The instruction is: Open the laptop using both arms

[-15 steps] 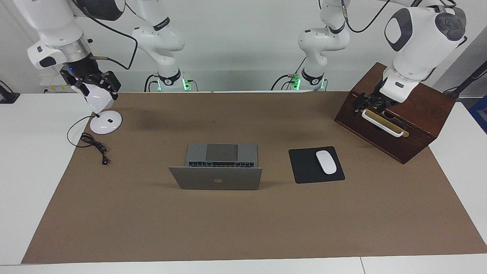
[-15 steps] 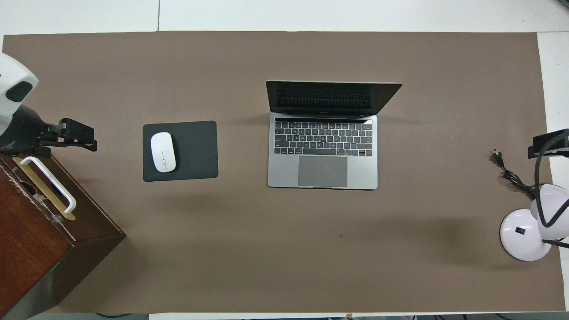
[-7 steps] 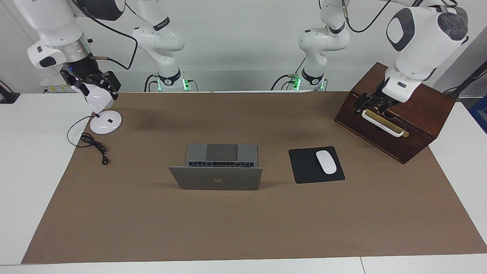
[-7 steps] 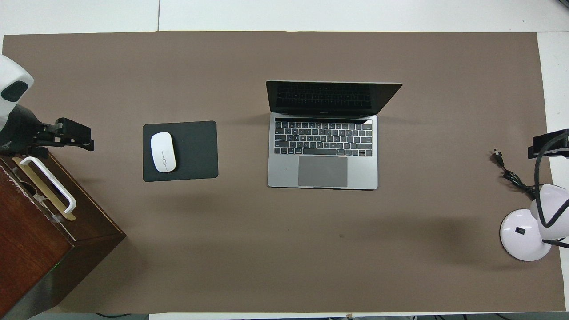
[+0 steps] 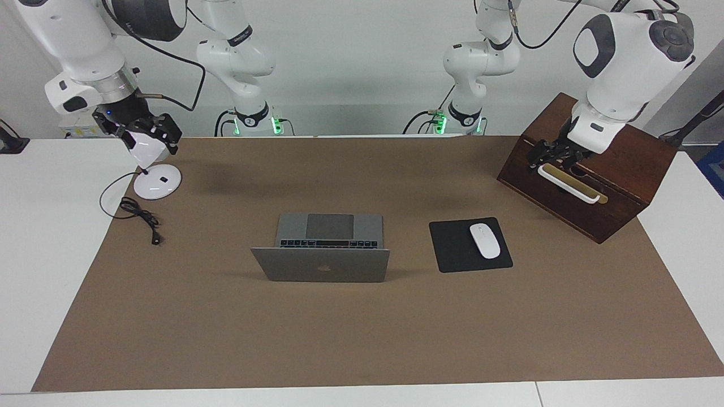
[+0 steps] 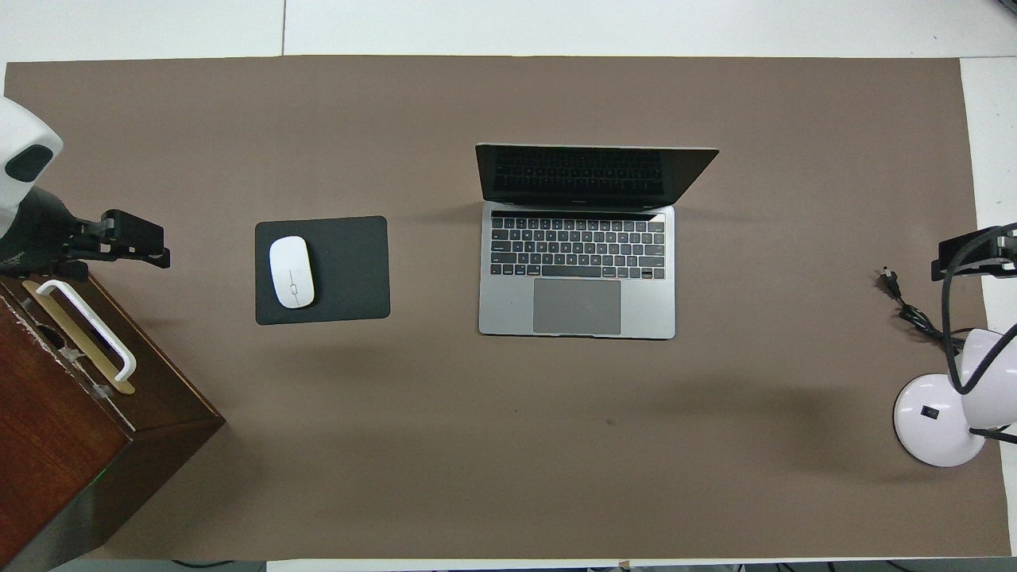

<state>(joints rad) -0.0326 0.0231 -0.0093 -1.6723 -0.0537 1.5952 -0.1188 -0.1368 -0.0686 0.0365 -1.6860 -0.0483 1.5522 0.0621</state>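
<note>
The left gripper (image 5: 547, 154) stood spread over the wooden box (image 5: 622, 169), and the right gripper (image 5: 148, 129) hung over the lamp (image 5: 153, 181); I could not tell its fingers. Both were well apart from the laptop (image 5: 322, 249), mid-table beside the mouse pad (image 5: 452, 249), so the task looked finished. The facing view showed the logo on the lid, the overhead view the keyboard (image 6: 577, 248).

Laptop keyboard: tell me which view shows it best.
The overhead view. There the laptop lies open toward the camera, so every key row and the trackpad are in plain sight. The facing view shows mostly the back of its raised lid with the logo, which hides all but a strip of keys.
</note>
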